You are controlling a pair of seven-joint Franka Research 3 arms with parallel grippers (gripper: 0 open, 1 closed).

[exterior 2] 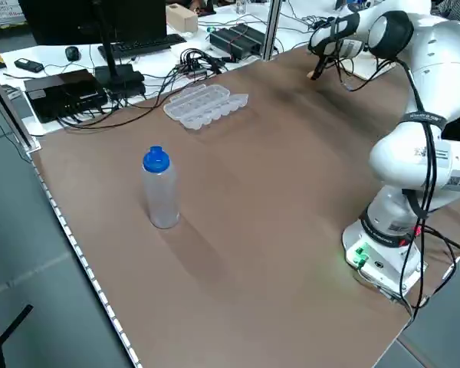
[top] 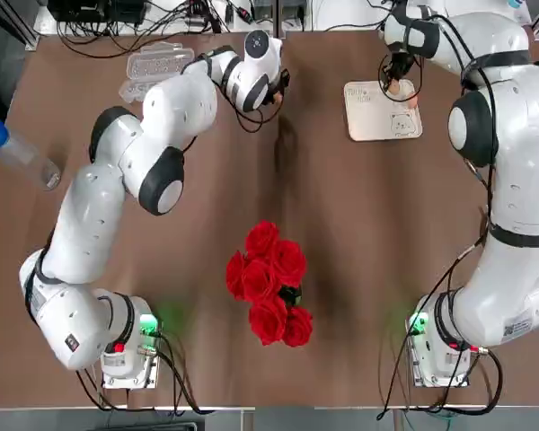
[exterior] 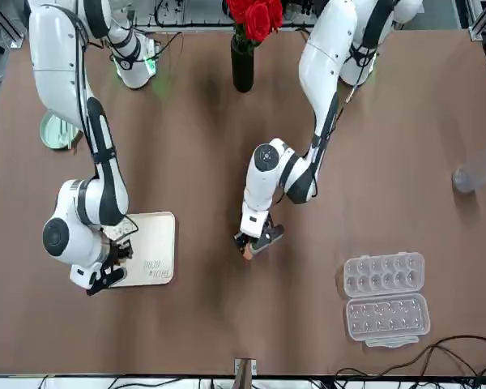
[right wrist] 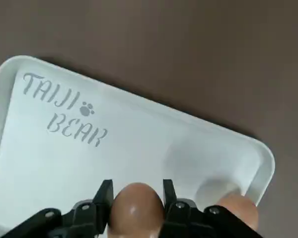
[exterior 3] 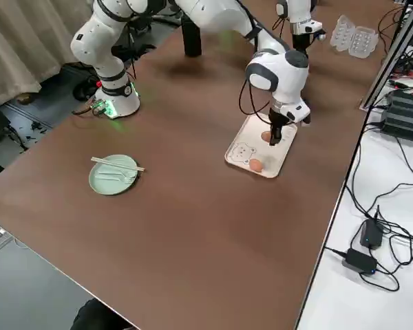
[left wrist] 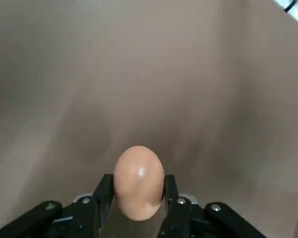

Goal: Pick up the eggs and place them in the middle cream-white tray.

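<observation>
Right wrist view shows the right gripper (right wrist: 134,208) clamped on an egg (right wrist: 135,206) just above the cream-white tray (right wrist: 114,139), with a second egg (right wrist: 233,208) lying on the tray near one corner. Left gripper (left wrist: 138,198) — out over bare brown table (left wrist: 149,74) toward its middle, near the clear egg carton (exterior: 386,296) — pinches a third egg (left wrist: 138,181) between its fingers.

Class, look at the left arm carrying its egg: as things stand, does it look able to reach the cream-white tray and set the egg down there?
Probably not yet. The left gripper, shut on an egg, hangs over bare table. The right gripper holds another egg right over the tray, blocking that side; a third egg lies there.
</observation>
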